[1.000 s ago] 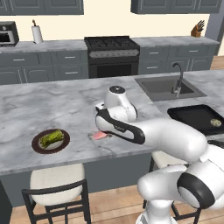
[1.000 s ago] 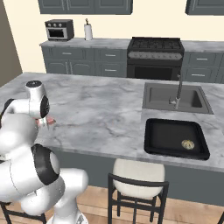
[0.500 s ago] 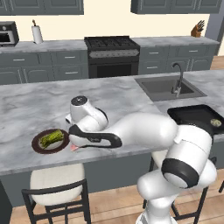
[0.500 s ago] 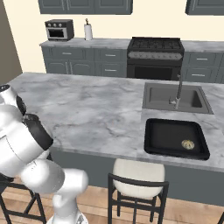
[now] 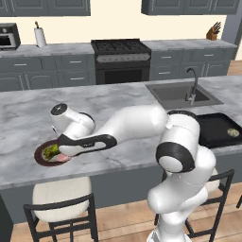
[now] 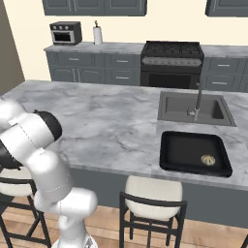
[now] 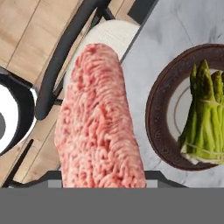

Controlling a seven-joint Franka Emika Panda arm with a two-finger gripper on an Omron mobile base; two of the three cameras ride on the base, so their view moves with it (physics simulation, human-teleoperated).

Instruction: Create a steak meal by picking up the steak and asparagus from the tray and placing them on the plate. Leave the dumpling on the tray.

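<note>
One item, the asparagus (image 7: 204,118), already lies on the plate (image 7: 158,127) near the worktop (image 5: 142,156) edge, while the end effector (image 5: 61,152) grips the steak (image 7: 98,122) beside it for placing, leaving the dumpling (image 6: 208,159) in the tray (image 6: 184,160).

The arm reaches low across the worktop's front left edge, hand over the plate (image 5: 43,156), asparagus (image 5: 50,151) on it, pink steak (image 5: 62,159) showing beneath; dumpling (image 5: 232,133) sits in the tray (image 5: 215,134) far right
</note>
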